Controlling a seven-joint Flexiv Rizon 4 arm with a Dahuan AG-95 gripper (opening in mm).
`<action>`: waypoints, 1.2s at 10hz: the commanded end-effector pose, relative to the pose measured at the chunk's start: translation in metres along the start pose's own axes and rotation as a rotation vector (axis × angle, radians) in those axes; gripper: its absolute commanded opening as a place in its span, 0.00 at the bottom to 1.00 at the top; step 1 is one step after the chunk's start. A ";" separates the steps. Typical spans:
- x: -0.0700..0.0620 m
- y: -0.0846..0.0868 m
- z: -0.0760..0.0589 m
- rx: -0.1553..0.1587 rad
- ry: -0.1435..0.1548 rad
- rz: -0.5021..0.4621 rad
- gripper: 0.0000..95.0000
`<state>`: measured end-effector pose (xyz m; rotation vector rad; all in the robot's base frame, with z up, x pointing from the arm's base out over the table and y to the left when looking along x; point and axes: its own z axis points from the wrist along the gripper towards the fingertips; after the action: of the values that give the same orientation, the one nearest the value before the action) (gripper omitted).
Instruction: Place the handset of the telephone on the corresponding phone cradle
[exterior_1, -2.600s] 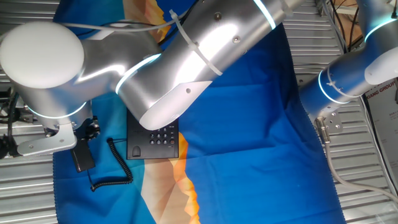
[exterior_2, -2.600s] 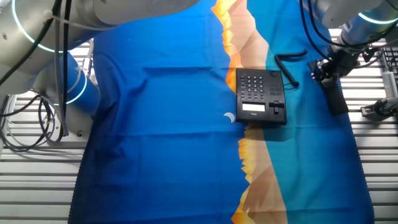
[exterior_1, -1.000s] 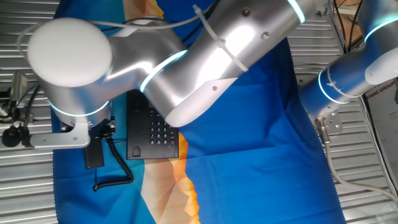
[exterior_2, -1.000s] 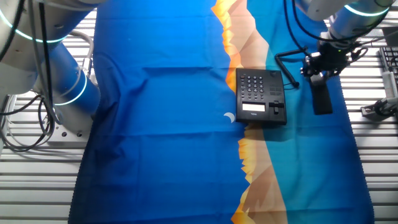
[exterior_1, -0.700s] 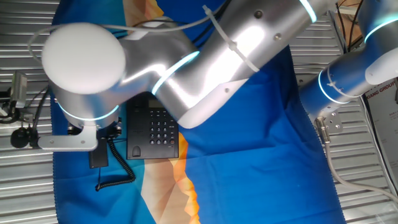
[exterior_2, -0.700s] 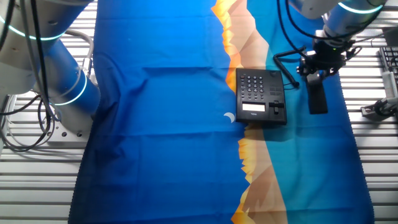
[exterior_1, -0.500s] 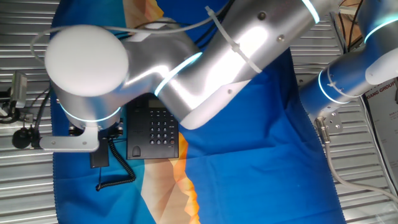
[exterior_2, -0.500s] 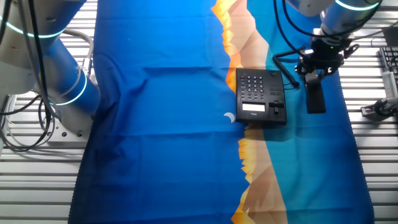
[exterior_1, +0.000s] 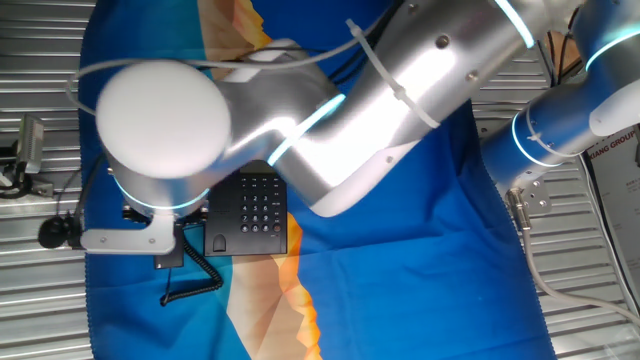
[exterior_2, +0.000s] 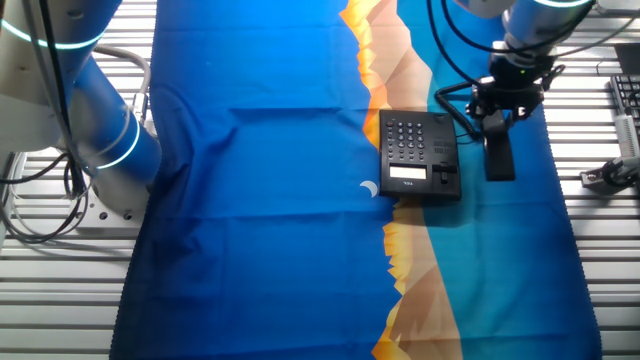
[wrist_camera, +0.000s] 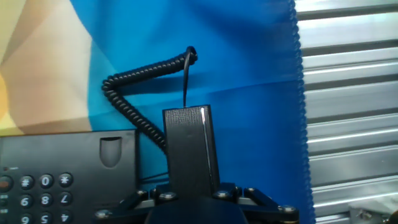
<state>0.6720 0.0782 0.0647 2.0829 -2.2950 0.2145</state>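
Observation:
The black telephone (exterior_2: 410, 150) lies on the blue and orange cloth, with its keypad also showing in the hand view (wrist_camera: 43, 186). The phone cradle (wrist_camera: 112, 152), a recessed strip with an arch mark, is bare. My gripper (exterior_2: 498, 122) is shut on the handset (exterior_2: 499, 158), a slim black bar. It holds the handset just beside the cradle edge, roughly parallel to the phone. In the hand view the handset (wrist_camera: 190, 149) runs out from my gripper (wrist_camera: 191, 194). The coiled cord (wrist_camera: 134, 93) trails from the handset's far end across the cloth.
The cloth (exterior_2: 280, 200) covers a slatted metal table (exterior_2: 620, 260). The cloth's edge (wrist_camera: 300, 93) runs close beside the handset. A second blue and white arm (exterior_1: 560, 120) stands at the table's side. My own arm (exterior_1: 330, 130) hides much of the phone in one fixed view.
My gripper has carried the handset sideways toward the phone, from near the cloth's edge to right beside the cradle. The cord has dragged along with it. The phone has not moved.

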 end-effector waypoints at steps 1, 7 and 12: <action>0.000 0.001 -0.002 0.000 -0.002 0.003 0.00; 0.006 0.008 -0.011 -0.008 0.062 0.024 0.00; 0.014 0.013 -0.019 -0.026 0.095 0.033 0.00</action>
<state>0.6564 0.0676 0.0847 1.9667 -2.2664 0.2737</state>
